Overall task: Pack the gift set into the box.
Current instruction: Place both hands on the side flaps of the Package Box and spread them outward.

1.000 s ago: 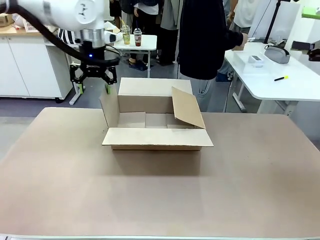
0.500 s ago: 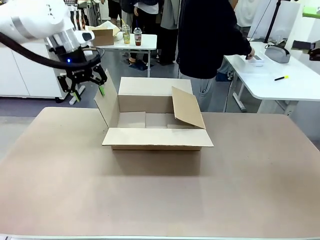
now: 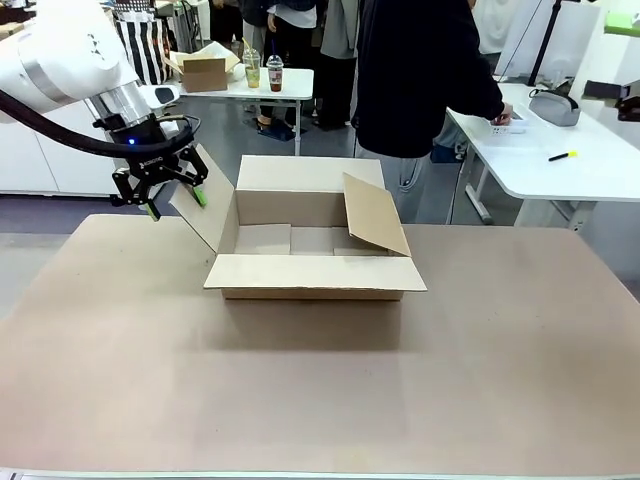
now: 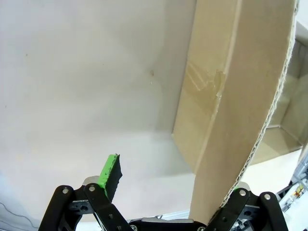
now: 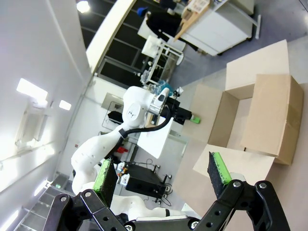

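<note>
Left gripper (image 3: 176,203) has its fingers spread wide, with the left flap (image 3: 210,215) of the box (image 3: 315,272) standing between them. The one green pad (image 4: 109,174) I can see isn't touching cardboard. Right gripper (image 5: 161,178) is spread too and holds nothing. The box sits open on the table (image 3: 300,390). The pouch (image 3: 553,107) is far right on a white side table (image 3: 560,170), with a person's hand (image 3: 503,117) at a small white item (image 3: 514,125).

The left arm (image 3: 60,55) is glossy white with rounded links. A silver ring (image 3: 120,103) and a small blue light (image 3: 131,141) sit just above its gripper, and a black cable (image 3: 45,128) runs alongside. The left gripper (image 3: 176,203) and right gripper (image 5: 161,173) are black bar linkages with silver screws (image 5: 233,184) and bright green pads (image 5: 219,172).
</note>
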`<state>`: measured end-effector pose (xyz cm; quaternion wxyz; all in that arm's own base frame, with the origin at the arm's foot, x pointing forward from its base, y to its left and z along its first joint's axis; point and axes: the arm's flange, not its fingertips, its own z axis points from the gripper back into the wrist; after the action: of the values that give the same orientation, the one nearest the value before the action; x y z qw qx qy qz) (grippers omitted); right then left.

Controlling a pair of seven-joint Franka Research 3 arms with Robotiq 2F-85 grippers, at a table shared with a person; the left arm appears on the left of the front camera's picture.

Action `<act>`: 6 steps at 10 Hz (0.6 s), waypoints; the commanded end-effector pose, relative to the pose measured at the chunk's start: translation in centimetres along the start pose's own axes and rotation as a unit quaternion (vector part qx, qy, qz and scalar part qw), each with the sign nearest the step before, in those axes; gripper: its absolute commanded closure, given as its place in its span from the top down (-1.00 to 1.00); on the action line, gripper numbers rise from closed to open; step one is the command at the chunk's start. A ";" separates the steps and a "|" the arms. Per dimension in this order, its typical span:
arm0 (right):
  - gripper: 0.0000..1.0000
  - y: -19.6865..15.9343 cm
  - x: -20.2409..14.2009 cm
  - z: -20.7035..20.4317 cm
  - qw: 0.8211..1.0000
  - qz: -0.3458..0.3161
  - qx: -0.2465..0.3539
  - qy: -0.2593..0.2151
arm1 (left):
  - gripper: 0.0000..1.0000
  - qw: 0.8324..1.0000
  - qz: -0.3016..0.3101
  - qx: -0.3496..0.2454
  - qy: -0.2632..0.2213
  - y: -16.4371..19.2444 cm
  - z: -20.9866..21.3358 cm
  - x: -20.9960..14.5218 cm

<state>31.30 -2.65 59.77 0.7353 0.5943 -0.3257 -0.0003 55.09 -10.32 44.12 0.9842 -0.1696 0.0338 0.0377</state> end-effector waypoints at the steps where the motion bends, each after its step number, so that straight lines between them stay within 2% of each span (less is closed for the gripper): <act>1: 1.00 0.0 0.2 -0.5 1.000 0.013 0.013 -0.007 | 1.00 0.999 0.006 -0.037 0.000 1.3 -0.3 -0.2; 2: 1.00 0.0 0.2 -0.5 1.000 0.013 0.013 -0.007 | 1.00 0.999 0.021 -0.036 0.007 1.5 -0.6 -0.1; 3: 1.00 0.0 0.2 -0.5 1.000 0.013 0.013 -0.007 | 1.00 1.000 0.007 -0.011 0.000 0.4 0.1 0.1; 6: 1.00 0.0 0.0 0.0 1.000 0.000 0.000 0.000 | 1.00 1.000 0.007 -0.011 0.000 0.4 0.1 0.1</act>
<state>31.29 -2.70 59.76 0.7355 0.5941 -0.3257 -0.0008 55.18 -10.02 43.93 0.9808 -0.1855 0.0370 0.0481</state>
